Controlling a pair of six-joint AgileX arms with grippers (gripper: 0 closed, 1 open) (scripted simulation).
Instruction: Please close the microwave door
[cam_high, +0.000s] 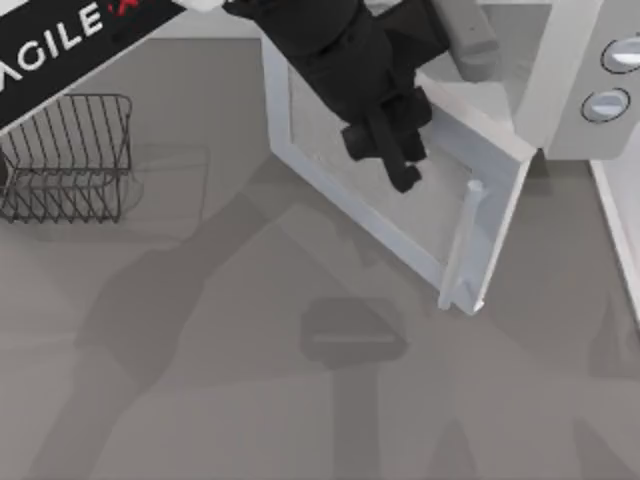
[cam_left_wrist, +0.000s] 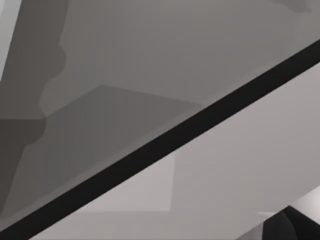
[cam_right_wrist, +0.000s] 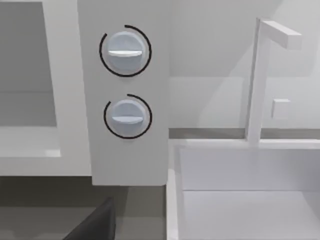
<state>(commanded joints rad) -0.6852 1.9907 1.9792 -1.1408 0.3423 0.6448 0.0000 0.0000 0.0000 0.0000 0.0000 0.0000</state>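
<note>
The white microwave stands at the back right of the table, with two round grey knobs on its side panel. The microwave door stands wide open, swung out toward the table's middle, with its pale bar handle near the free edge. My left gripper hangs over the door's greyish window, just inside the handle. In the left wrist view the door's dark edge runs diagonally, close up. The right wrist view faces the microwave's panel and both knobs, with the pale cavity beside them.
A dark wire rack sits at the table's left. A white basin-like unit with an upright bar stands beside the microwave, and its edge runs along the table's right side. Bare grey tabletop lies in front.
</note>
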